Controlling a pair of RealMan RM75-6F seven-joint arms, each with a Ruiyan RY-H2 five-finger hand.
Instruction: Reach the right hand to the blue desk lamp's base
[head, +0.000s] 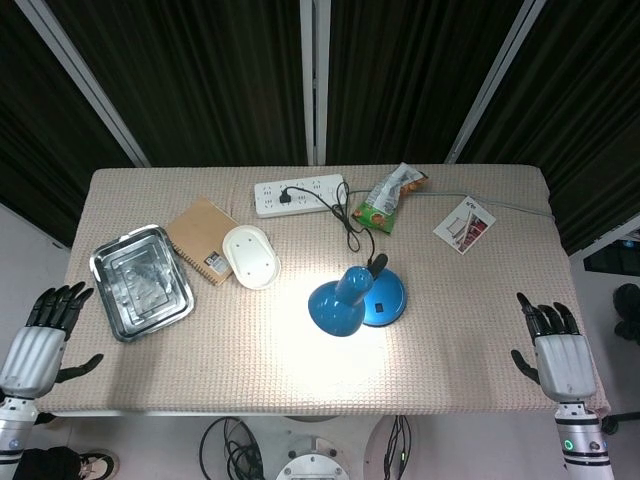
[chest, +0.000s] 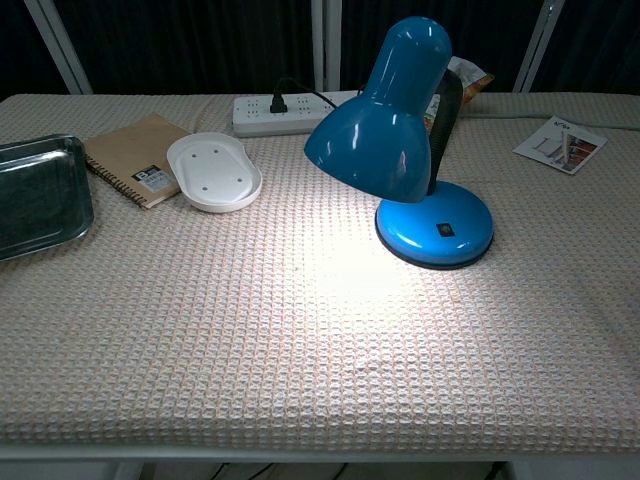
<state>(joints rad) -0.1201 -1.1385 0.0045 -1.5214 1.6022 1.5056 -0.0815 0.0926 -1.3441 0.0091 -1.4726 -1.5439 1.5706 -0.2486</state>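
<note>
The blue desk lamp stands lit at the table's middle; its round base (head: 388, 298) (chest: 435, 228) carries a small black switch, and its shade (head: 334, 308) (chest: 385, 130) leans toward the front left. My right hand (head: 554, 357) hovers over the table's front right corner, fingers spread and empty, well to the right of the base. My left hand (head: 38, 341) hangs off the front left edge, fingers apart, holding nothing. Neither hand shows in the chest view.
A metal tray (head: 141, 281), a brown notebook (head: 203, 239) and a white oval dish (head: 250, 256) lie at the left. A white power strip (head: 299, 194), a snack bag (head: 387, 199) and a leaflet (head: 465, 224) sit along the back. The lamp's cord runs back to the strip.
</note>
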